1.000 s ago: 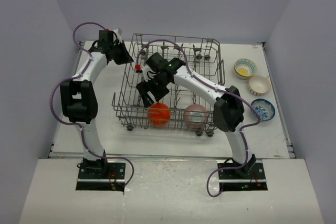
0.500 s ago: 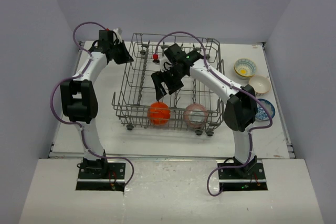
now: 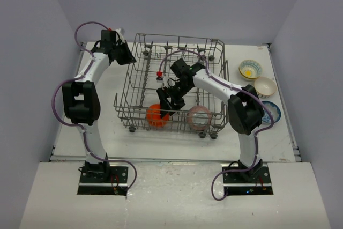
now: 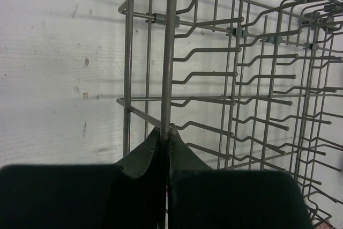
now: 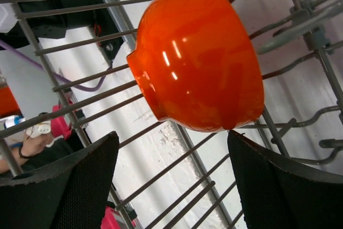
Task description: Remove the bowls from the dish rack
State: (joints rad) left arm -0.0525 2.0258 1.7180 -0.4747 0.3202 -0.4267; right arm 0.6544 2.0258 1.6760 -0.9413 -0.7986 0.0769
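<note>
Hovering right pincer (image 5: 171, 138), spread apart, orange bowl (image 5: 198, 52) just ahead of it, left pincer (image 4: 165, 132) clamped on dish rack (image 4: 170, 52) wire

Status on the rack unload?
Done: yellow-marked bowl, cream bowl and blue bowl sit on the table right of the rack. In hand: right gripper open at the orange bowl; left gripper clamps a rack wire. Remaining: orange bowl and pink bowl, in the rack.

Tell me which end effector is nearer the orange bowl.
Right. The right end effector hangs open right at the orange bowl. The left end effector is shut on a far-left corner wire of the dish rack, well away.
</note>
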